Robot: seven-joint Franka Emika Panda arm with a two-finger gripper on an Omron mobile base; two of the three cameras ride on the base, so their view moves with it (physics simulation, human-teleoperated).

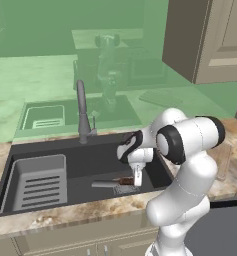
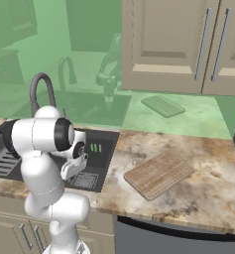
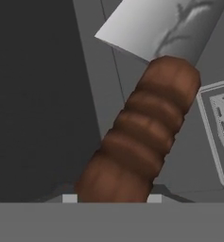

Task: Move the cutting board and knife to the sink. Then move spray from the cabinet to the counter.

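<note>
- Left base view: end effector point(image 1: 137, 181) hangs low inside the sink point(image 1: 85, 162), fingers pointing down at the brown handle of the knife point(image 1: 114, 183). Knife is held up off the basin floor by the square drain point(image 1: 125, 189), blade toward the ribbed rack insert point(image 1: 37, 182). Cannot tell from this view if the fingers are clamped or apart. Faucet point(image 1: 82, 112) stands behind the basin. Cutting board point(image 1: 223, 160) peeks out past the arm's elbow, on the bench point(image 1: 50, 216) right of the sink.
- Right base view: cutting board point(image 2: 158, 173) lies flat on the bench point(image 2: 208, 183), well right of the sink point(image 2: 96, 154) and angled to the bench edge. End effector visible below the wrist. Cabinet point(image 2: 183, 44) doors closed above, with silver bar handles.
- Hand view: knife point(image 3: 142, 137) handle runs up between the fingertips point(image 3: 70, 198), grey blade at the top; fingertips sit on either side of the handle, holding it. Drain point(image 3: 222, 132) at right edge.
</note>
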